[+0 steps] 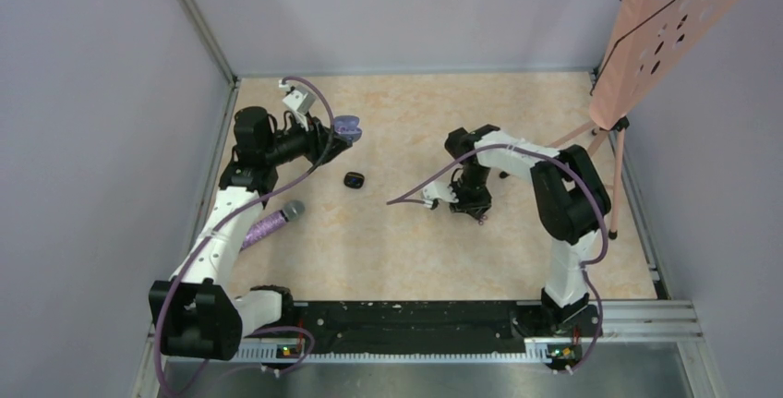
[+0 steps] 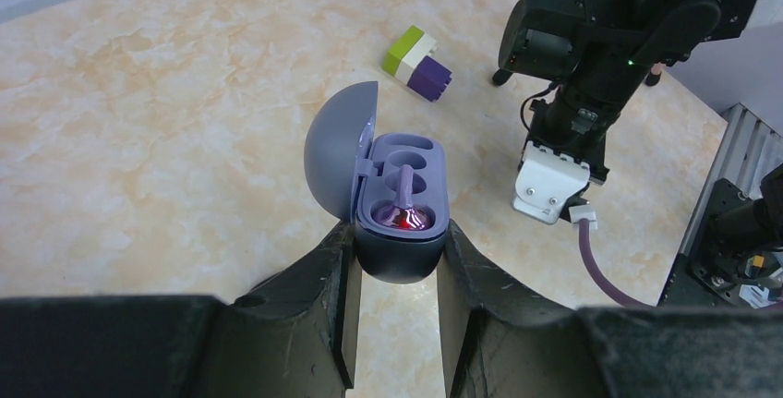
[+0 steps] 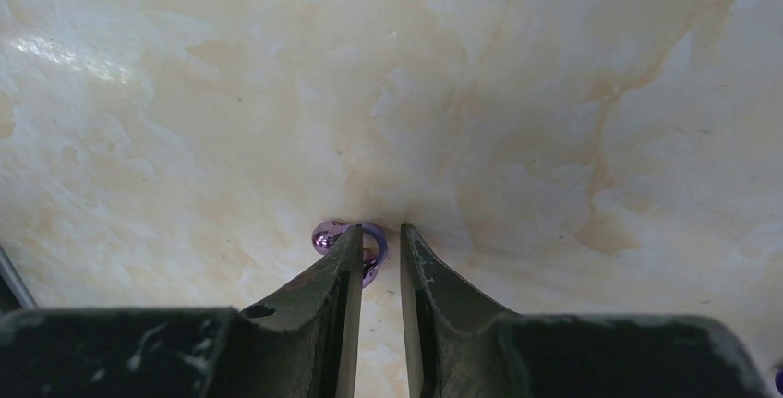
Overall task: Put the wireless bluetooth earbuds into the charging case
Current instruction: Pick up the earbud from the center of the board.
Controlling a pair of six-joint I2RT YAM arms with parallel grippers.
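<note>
My left gripper (image 2: 397,243) is shut on the dark base of the purple charging case (image 2: 399,176), held above the table with its lid swung open. One purple earbud (image 2: 407,218) sits in the near socket, lit red; the far socket is empty. In the top view the case (image 1: 347,126) is at the back left. My right gripper (image 3: 379,235) points down at the table with its jaws a narrow gap apart. A second purple earbud (image 3: 325,236) lies at the tip of its left finger, partly behind it and apart from the right finger. In the top view that gripper (image 1: 469,206) is mid-table.
A small black piece (image 1: 355,179) lies on the table between the arms. A green, white and purple block (image 2: 417,64) sits near the right arm. A purple microphone (image 1: 268,224) lies by the left arm. A pink perforated stand (image 1: 665,29) rises at the back right.
</note>
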